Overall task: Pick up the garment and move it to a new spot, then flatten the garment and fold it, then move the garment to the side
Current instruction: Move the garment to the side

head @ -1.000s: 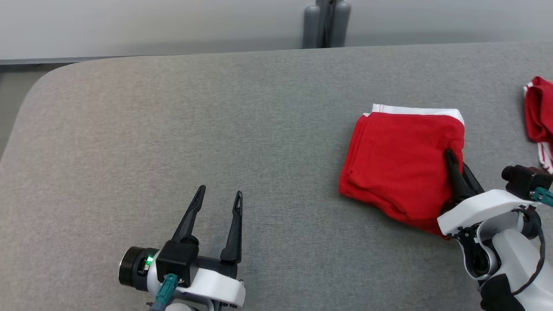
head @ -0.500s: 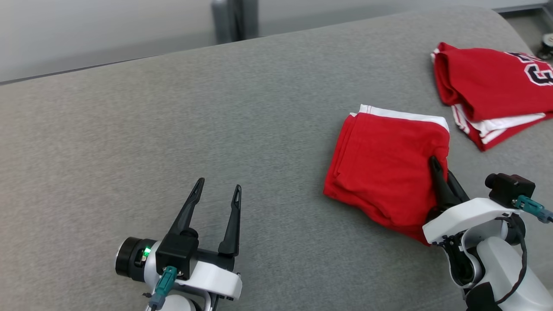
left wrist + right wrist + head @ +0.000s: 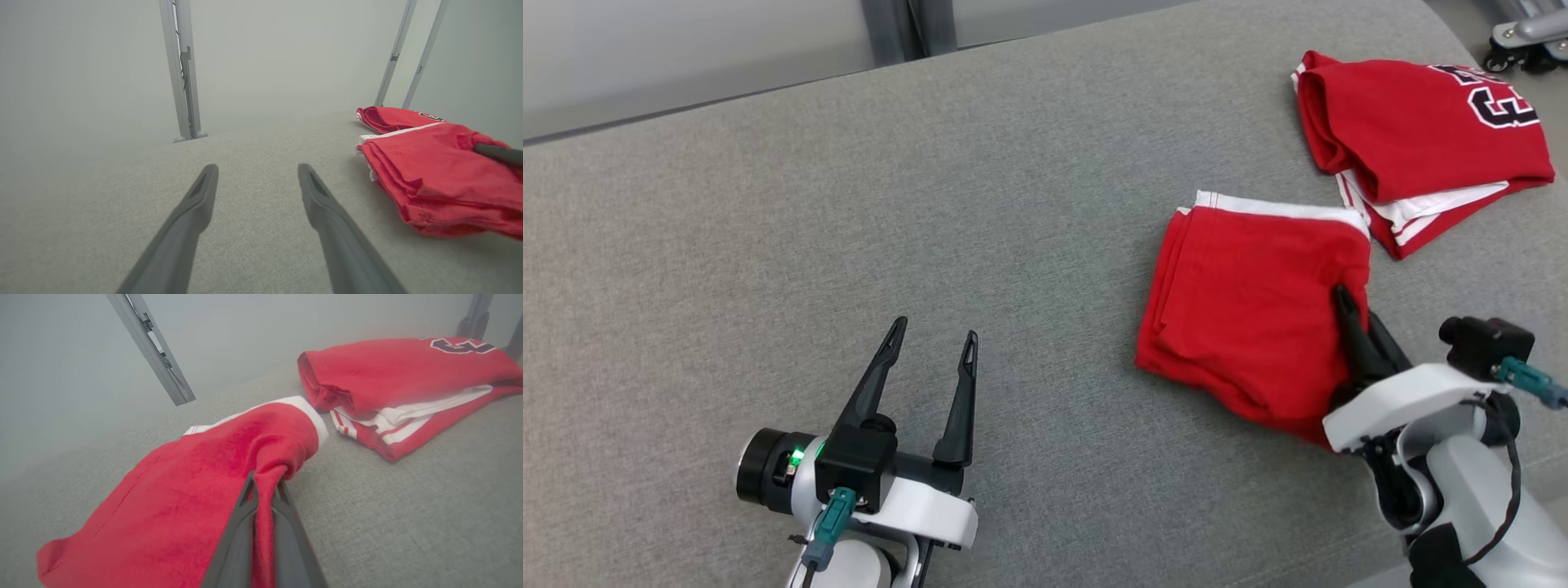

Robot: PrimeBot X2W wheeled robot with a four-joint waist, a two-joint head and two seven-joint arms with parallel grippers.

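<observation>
- At three o'clock on the counter (image 3: 849, 163), closed right fingers (image 3: 1351, 327) pinch the folded garment (image 3: 1245, 327); folding looks done.
- Left fingers (image 3: 876, 377) spread wide, empty.
- Remaining: moving it aside.

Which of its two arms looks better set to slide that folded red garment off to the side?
The right. Its right gripper is shut on an edge of the folded red garment; the left gripper stands open over the grey surface, apart from the garment.

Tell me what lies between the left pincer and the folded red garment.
The stretch is bare: in the head view, plain grey padded surface runs from the left pincer to the folded red garment. The left wrist view agrees.
</observation>
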